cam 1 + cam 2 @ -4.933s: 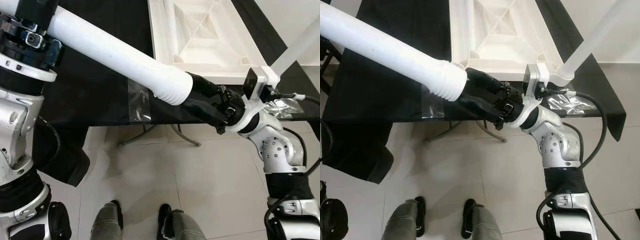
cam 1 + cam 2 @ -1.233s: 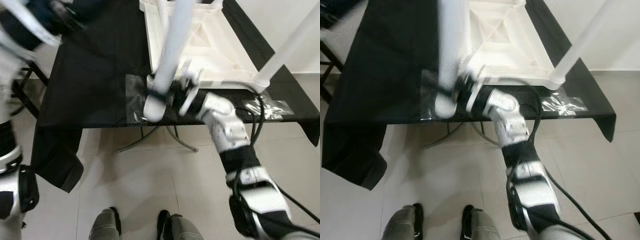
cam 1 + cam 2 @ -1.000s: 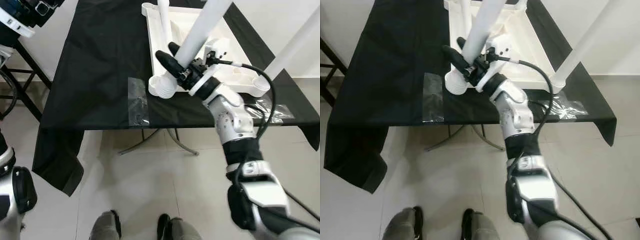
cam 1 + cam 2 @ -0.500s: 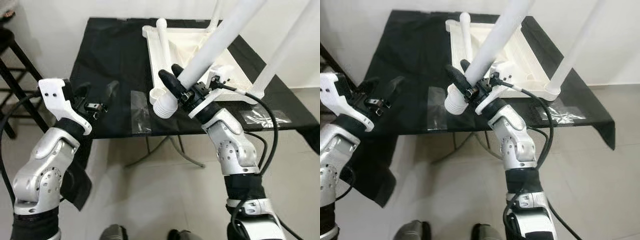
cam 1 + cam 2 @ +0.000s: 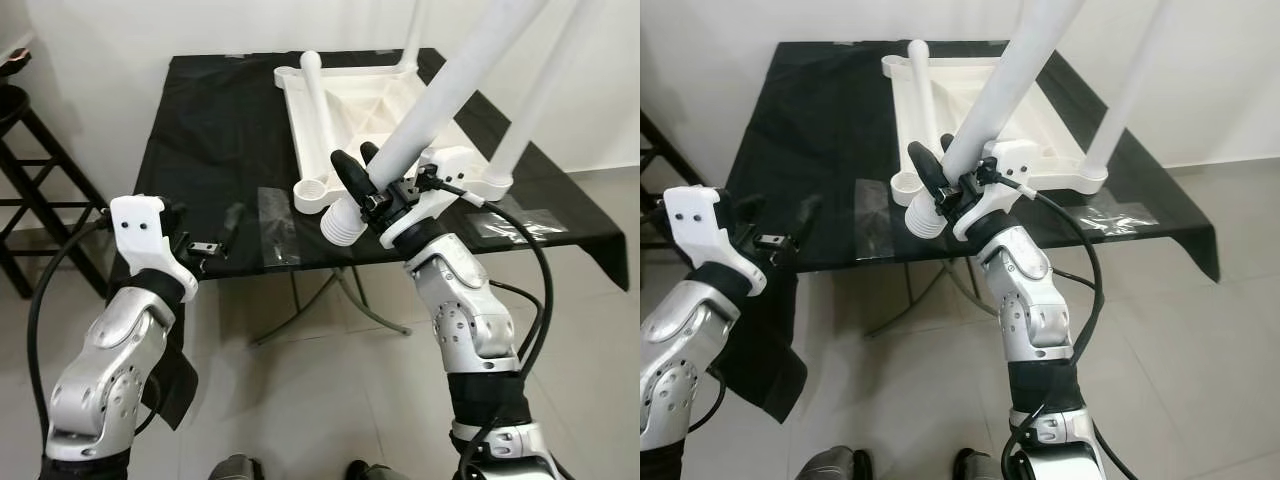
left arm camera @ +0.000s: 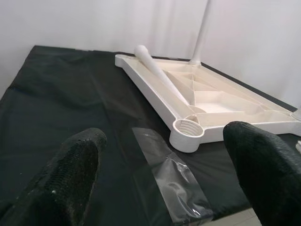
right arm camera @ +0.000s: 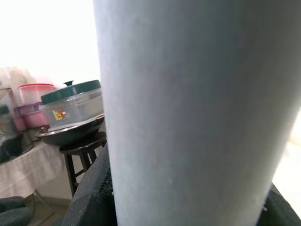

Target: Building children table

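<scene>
The right gripper [image 5: 358, 178] was clenched around a white table leg [image 5: 425, 115], holding it tilted with its ribbed end off to the side of the empty corner socket [image 5: 312, 192] of the upturned white tabletop [image 5: 385, 110]. The tabletop lay on a black-covered table [image 5: 215, 130]. The left gripper [image 5: 205, 228] hovered with fingers [image 6: 70, 174] spread at the table's near edge, holding nothing.

Head views bright, even indoor light, sharp, no motion blur. My black cloth [image 5: 210, 130] soaks up light; folds barely read. Tape [image 5: 278, 226] on it gives soft glare. Faint shadows on pale floor [image 5: 320, 400]. Left wrist view clear, near fingers [image 6: 66, 174] soft. Right wrist view: leg [image 7: 188, 113] too close, defocused; background blown out white.
</scene>
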Controlling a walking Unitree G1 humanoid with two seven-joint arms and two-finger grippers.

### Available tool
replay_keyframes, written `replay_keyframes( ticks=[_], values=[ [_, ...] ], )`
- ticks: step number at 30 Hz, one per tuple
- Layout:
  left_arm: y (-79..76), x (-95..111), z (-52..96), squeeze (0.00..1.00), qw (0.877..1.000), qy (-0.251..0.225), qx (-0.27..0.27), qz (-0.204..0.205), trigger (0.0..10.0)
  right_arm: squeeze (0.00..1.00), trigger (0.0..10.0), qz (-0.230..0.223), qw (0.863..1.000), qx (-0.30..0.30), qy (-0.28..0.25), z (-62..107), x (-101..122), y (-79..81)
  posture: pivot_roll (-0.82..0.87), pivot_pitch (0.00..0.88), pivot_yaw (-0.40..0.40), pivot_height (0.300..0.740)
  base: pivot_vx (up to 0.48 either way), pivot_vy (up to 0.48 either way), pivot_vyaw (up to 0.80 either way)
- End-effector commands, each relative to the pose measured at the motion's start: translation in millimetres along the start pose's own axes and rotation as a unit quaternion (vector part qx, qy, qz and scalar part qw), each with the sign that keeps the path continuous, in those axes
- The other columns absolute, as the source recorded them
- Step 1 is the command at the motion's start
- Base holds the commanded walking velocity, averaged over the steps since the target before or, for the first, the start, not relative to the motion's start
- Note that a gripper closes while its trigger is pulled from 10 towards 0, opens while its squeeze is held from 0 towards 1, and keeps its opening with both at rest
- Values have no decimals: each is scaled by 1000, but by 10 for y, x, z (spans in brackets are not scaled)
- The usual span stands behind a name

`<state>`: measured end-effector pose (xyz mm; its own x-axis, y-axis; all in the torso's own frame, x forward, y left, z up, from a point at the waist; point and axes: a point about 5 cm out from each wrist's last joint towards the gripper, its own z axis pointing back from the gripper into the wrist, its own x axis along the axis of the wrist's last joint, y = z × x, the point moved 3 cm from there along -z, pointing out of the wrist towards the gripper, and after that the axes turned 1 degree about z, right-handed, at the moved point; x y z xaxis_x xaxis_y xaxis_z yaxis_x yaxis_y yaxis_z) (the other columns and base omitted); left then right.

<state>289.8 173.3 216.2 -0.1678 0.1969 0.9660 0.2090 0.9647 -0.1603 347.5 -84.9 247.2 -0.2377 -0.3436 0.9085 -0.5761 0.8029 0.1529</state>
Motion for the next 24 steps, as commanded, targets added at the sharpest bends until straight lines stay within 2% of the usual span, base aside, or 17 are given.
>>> replay_keyframes(
  ticks=[1, 6, 13, 17, 20, 24],
  values=[
    [10, -32, 51, 0, 1000, 8, 6, -10, 10000, 0, 10000, 6, 1000, 3, -3, -17, 26, 22, 60, 134, -18, 740, 0, 0, 0],
    [5, -132, 121, 0, 1000, 17, 12, -5, 10000, 0, 10000, 22, 1000, 0, 15, 34, -20, 64, 31, 157, -24, 740, 0, 0, 0],
    [-109, -142, 43, 0, 1000, 12, -11, 10, 10000, 0, 10000, 41, 999, 2, 22, 59, -6, 100, -17, 186, -2, 740, 0, 0, 0],
    [-228, -125, -58, 0, 999, 4, -35, 19, 10000, 0, 10000, 40, 999, -10, 20, 52, 20, 35, -20, 211, -5, 740, 0, 0, 0],
    [-301, -93, -113, 0, 999, -3, -50, 21, 10000, 0, 10000, 41, 999, -15, 16, 25, 42, 6, -3, 214, 0, 740, 255, 0, 0],
    [-314, -81, -107, 0, 998, -4, -53, 22, 10000, 0, 10000, 43, 999, -13, 13, 14, 52, 12, 8, 204, 4, 740, 259, 0, 0]
  ],
)
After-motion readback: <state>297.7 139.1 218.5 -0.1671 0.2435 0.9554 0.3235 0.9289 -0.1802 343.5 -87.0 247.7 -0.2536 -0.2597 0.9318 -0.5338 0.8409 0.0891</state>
